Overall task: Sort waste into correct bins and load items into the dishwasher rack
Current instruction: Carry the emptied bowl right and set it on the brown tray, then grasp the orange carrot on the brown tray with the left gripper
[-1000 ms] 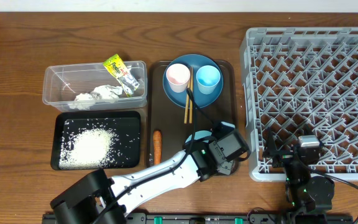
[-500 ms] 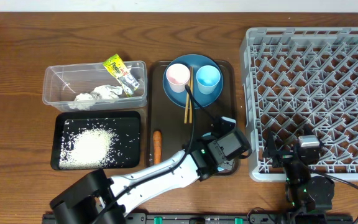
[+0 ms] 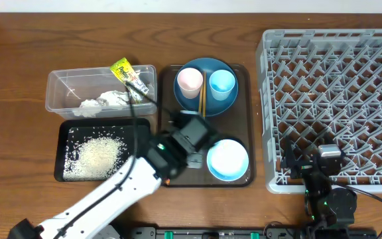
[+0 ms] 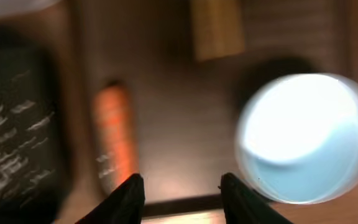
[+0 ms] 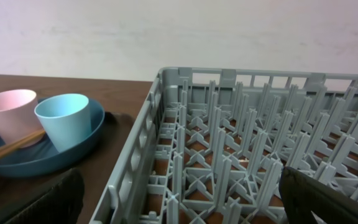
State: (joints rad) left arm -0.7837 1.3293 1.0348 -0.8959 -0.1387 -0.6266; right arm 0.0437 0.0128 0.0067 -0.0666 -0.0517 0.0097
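Just ahead of the parted, empty left fingers (image 4: 129, 198), the carrot (image 4: 114, 140) points straight away; right fingers (image 5: 48, 199) gape.

LEFT: white-and-black left arm (image 3: 111, 192) stretched diagonally from the near edge toward mid-surface, wrist (image 3: 181, 143) facing down | left jaws parted, dark fingertips (image 4: 128, 198) apart, nothing between | RIGHT: black right arm (image 3: 325, 196) folded low at near edge | right jaws spread wide, empty

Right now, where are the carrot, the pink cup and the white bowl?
carrot (image 4: 114, 137): left wrist view, middle of its orange body.
pink cup (image 3: 190, 81): overhead view, inside its open top.
white bowl (image 3: 227, 159): overhead view, centre of its inside.
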